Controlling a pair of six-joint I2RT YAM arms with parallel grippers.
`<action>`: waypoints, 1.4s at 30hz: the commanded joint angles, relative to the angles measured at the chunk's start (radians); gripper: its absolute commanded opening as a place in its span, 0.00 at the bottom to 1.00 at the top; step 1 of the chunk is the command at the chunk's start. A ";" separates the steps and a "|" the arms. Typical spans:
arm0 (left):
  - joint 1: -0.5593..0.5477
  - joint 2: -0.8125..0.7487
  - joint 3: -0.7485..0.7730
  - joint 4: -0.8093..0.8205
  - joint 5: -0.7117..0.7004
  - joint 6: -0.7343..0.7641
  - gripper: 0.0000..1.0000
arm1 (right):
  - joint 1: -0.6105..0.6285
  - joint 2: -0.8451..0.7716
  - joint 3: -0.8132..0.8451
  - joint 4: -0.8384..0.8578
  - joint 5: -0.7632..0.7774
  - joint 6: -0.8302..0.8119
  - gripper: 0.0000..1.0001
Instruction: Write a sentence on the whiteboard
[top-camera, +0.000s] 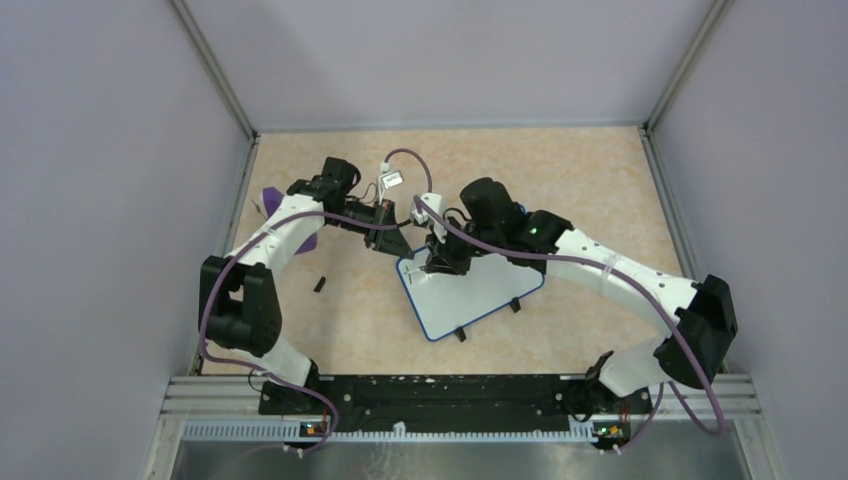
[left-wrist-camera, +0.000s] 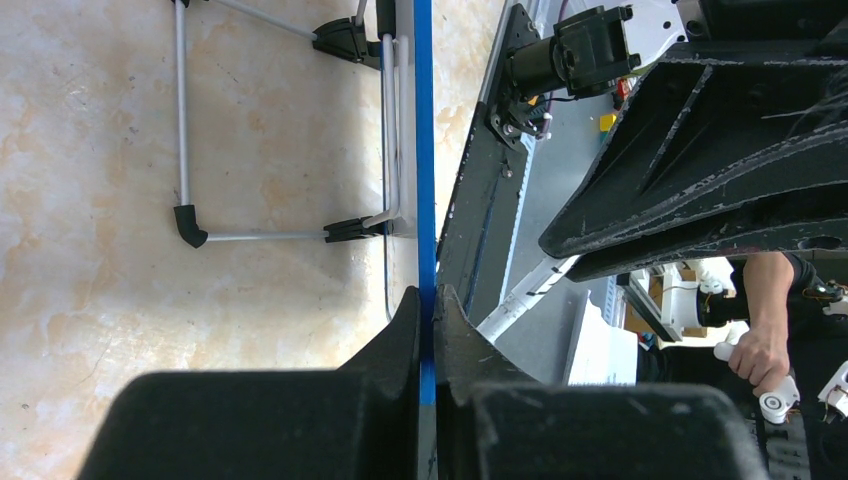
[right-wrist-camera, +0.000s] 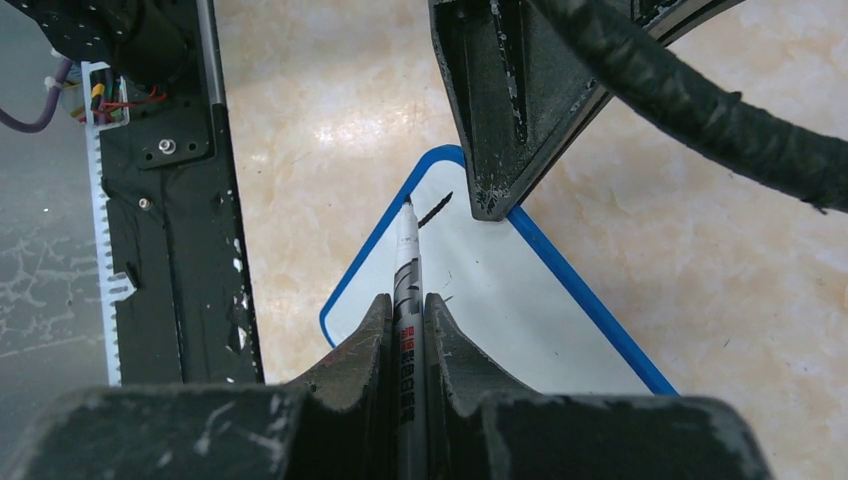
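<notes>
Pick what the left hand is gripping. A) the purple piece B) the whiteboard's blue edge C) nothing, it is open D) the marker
B: in the left wrist view the left hand is closed on the blue edge of the whiteboard, while the right hand holds the marker.

The whiteboard (top-camera: 478, 292) lies mid-table. The left gripper (top-camera: 392, 243) clamps its far left corner. The right gripper (top-camera: 437, 265) is just right of that, its marker (right-wrist-camera: 407, 260) over the board's far end. A small loose piece (top-camera: 320, 284) lies left, apart.
</notes>
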 joint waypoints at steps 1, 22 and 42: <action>-0.009 0.003 0.017 -0.004 0.015 0.033 0.00 | 0.005 -0.007 0.040 0.037 0.027 0.018 0.00; -0.009 0.007 0.018 -0.006 0.015 0.035 0.00 | 0.000 0.010 0.028 0.066 0.133 0.026 0.00; -0.009 0.014 0.019 -0.004 0.004 0.033 0.00 | -0.037 -0.044 -0.061 0.043 0.147 0.019 0.00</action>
